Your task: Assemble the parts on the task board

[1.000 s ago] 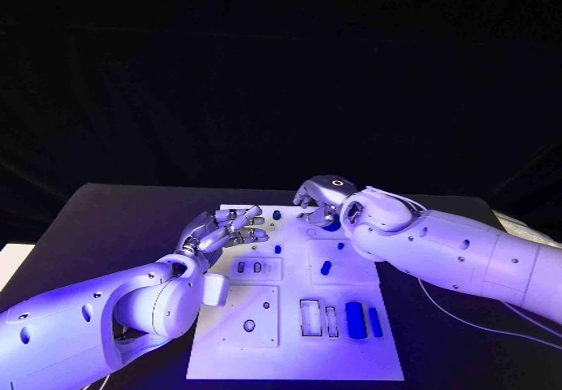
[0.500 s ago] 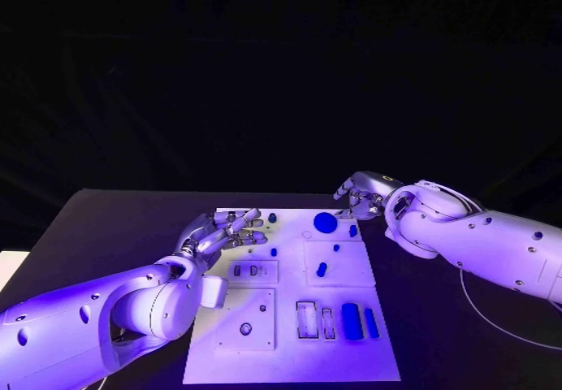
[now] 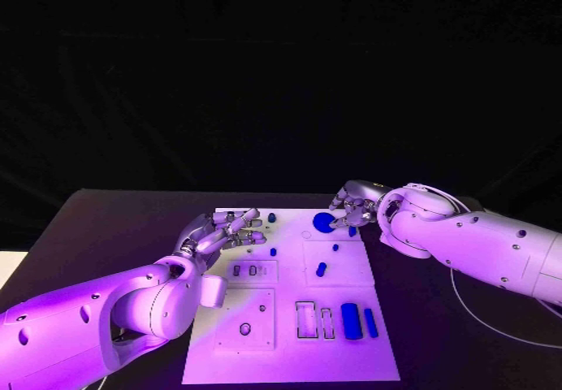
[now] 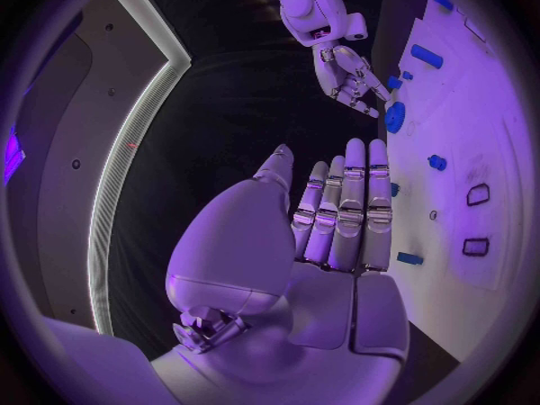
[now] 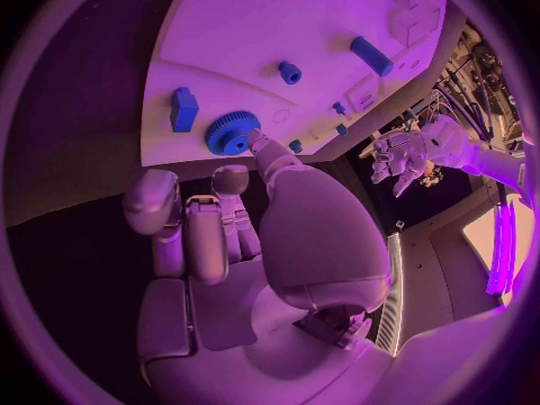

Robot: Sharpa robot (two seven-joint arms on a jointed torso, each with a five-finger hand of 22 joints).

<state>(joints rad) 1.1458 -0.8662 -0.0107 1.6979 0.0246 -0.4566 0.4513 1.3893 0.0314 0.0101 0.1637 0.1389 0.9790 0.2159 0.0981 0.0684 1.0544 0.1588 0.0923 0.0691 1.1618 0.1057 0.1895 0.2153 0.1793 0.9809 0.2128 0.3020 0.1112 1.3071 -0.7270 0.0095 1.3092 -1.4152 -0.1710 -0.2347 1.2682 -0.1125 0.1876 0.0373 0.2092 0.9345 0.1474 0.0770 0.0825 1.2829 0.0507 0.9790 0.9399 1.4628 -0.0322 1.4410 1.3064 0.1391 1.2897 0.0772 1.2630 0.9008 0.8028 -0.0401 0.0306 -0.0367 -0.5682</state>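
Observation:
The white task board (image 3: pixel 293 349) lies in the middle of the black table. A round blue gear (image 3: pixel 325 222) sits flat near its far edge. My right hand (image 3: pixel 355 205) hovers just right of the gear, fingers apart and holding nothing. In the right wrist view its thumb tip reaches the rim of the gear (image 5: pixel 233 133). My left hand (image 3: pixel 222 231) is over the board's far left corner with nothing in it. Its fingers (image 4: pixel 349 207) lie straight and side by side. Small blue parts (image 3: pixel 335 247) and a longer part (image 3: pixel 321 269) lie mid-board.
Two upright blue blocks (image 3: pixel 352 318) stand beside empty slots at the board's near right. A small square blue block (image 5: pixel 184 108) lies close to the gear. Tiny blue pegs (image 3: pixel 272 218) sit near my left hand. A white cable (image 3: pixel 469 313) trails on the table at the right.
My right hand has drawn back from over the board's far middle to its right edge, uncovering the blue gear lying on the board. My left hand has stayed put.

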